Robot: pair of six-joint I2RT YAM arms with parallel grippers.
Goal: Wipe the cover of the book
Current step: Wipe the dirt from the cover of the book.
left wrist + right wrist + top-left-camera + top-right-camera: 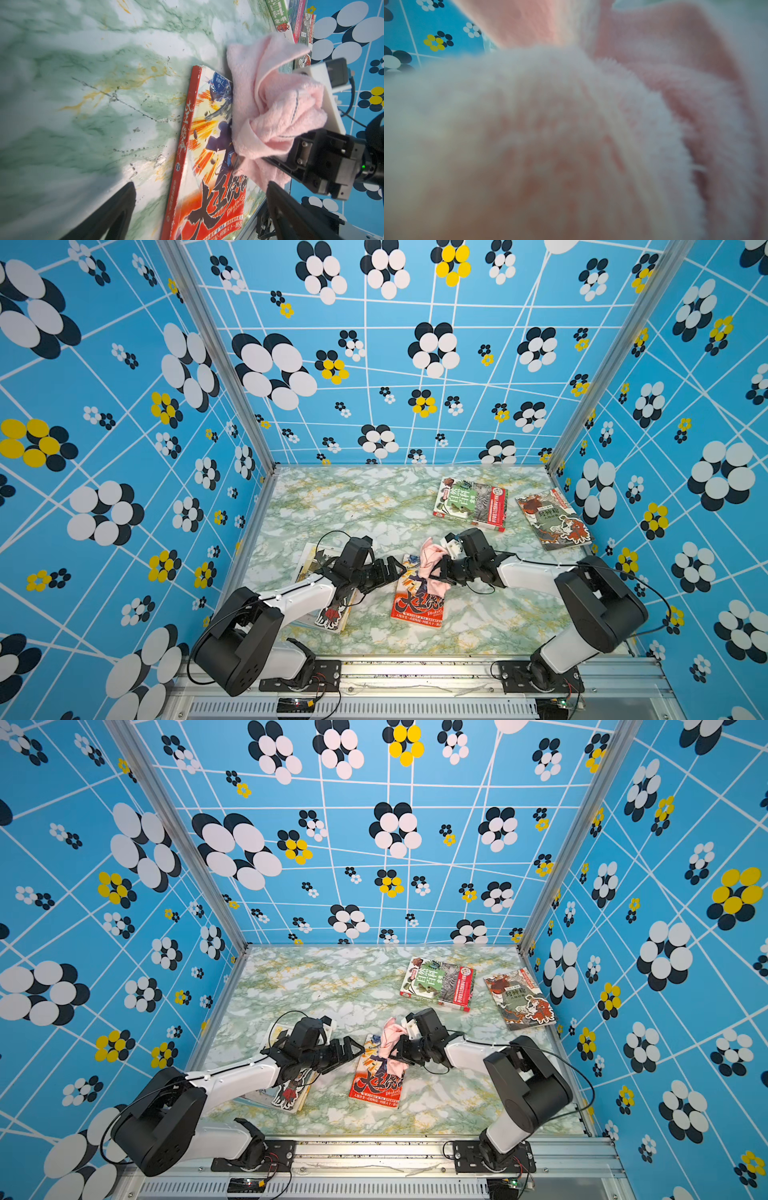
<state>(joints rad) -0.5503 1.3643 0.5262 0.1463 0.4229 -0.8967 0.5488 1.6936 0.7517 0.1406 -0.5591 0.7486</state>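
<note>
Blue walls [124,406] patterned with white, black and yellow flowers enclose a green-and-white marbled counter [353,506].

In both top views a red paperback book [417,605] with bold black characters on its cover lies flat near the middle of the counter, toward the near edge, between the two arms. A pink fluffy cloth [430,562] sits bunched on the far end of its cover. The right arm reaches in from the near right corner with its elbow raised and its forearm pointing left. The right end effector [442,572] is clamped on the cloth. The left arm stretches low from the near left corner across a pale illustrated book [328,614]. The left end effector [395,572] is spread wide and empty just beside the red book's left edge. A green-covered book [438,982] and a grey book with a red creature [519,998] lie side by side at the far right.

From the left wrist, two black fingers [116,209] stand far apart, and the book's [207,145] spine and cover show between them. Whether they touch it I cannot tell. The cloth [270,104] covers the cover's far corner, and a finger of the other arm is buried in its folds.

From the right wrist, blurred pink pile [571,135] fills nearly everything, with a patch of blue wall behind. No fingers show.
</note>
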